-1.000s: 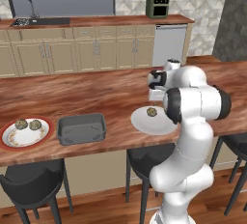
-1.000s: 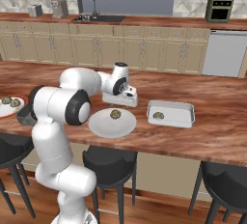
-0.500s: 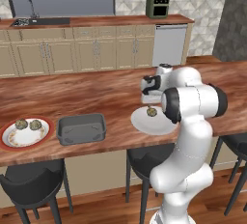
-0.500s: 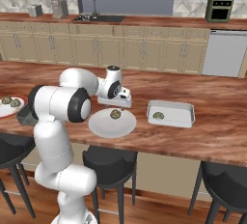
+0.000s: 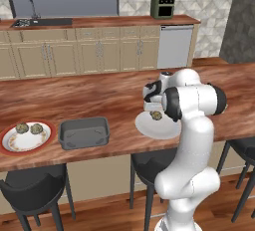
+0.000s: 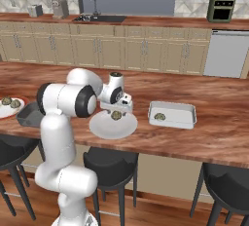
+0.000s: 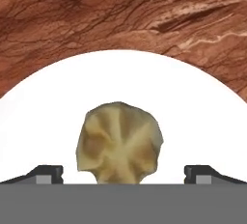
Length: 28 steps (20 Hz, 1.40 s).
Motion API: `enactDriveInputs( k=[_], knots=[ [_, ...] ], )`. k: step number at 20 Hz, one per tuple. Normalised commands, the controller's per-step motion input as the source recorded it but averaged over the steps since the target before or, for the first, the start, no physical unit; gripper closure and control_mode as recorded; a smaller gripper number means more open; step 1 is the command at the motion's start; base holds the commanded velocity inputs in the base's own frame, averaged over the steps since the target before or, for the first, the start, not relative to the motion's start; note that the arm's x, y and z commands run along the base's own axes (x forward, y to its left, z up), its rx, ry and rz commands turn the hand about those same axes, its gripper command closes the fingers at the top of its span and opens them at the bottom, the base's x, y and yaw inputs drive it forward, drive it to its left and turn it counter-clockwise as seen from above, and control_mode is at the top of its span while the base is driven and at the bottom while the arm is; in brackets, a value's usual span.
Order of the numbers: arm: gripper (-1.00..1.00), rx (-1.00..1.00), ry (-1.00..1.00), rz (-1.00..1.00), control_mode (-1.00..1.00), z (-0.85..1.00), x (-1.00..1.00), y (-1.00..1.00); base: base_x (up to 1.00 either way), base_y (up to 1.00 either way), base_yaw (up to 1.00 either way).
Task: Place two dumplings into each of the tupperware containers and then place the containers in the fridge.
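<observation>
My gripper (image 5: 152, 106) (image 6: 117, 107) hangs open just above the round white plate (image 5: 167, 130) (image 6: 104, 128), and its fingertips (image 7: 48, 174) stand on either side of one dumpling (image 5: 156, 115) (image 6: 116, 115) (image 7: 119, 143) without touching it. Another dumpling (image 6: 159, 117) lies in the pale grey tupperware container (image 6: 185, 118) to the plate's right. The dark grey container (image 5: 83, 133) (image 6: 26, 115) holds nothing. Two dumplings (image 5: 22, 128) (image 5: 36, 128) rest on the red-rimmed plate (image 5: 10, 145) (image 6: 5, 113) at the counter's left. The fridge is out of view.
Everything sits on a long wooden island counter (image 5: 74, 98). Black stools (image 5: 30, 187) (image 6: 109, 164) stand under its near edge. Behind it run cabinets, a sink (image 5: 40, 22), a dishwasher (image 5: 174, 46) and a green toaster oven (image 5: 163, 6).
The gripper has come down from above the far edge of the white plate toward the dumpling there, staying open.
</observation>
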Motion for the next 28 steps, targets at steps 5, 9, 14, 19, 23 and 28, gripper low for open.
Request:
enactDriveInputs(
  k=[5, 9, 14, 19, 23, 28],
  knots=[
    [-1.00, 0.00, 0.00, 0.00, -1.00, -0.37, 0.02, 0.00, 0.00, 0.00, 0.00],
    [-1.00, 0.00, 0.00, 0.00, -1.00, -0.20, 0.13, 0.00, 0.00, 0.00, 0.00],
    [1.00, 0.00, 0.00, 0.00, -1.00, -0.03, 0.02, 0.01, 0.00, 0.00, 0.00],
    [1.00, 0.00, 0.00, 0.00, -1.00, 0.40, -0.01, -0.35, 0.00, 0.00, 0.00],
    [1.00, 0.00, 0.00, 0.00, -1.00, 0.68, 0.00, -0.78, 0.00, 0.00, 0.00],
    [1.00, 0.00, 0.00, 0.00, -1.00, 0.55, -0.12, -0.97, 0.00, 0.00, 0.00]
  ],
)
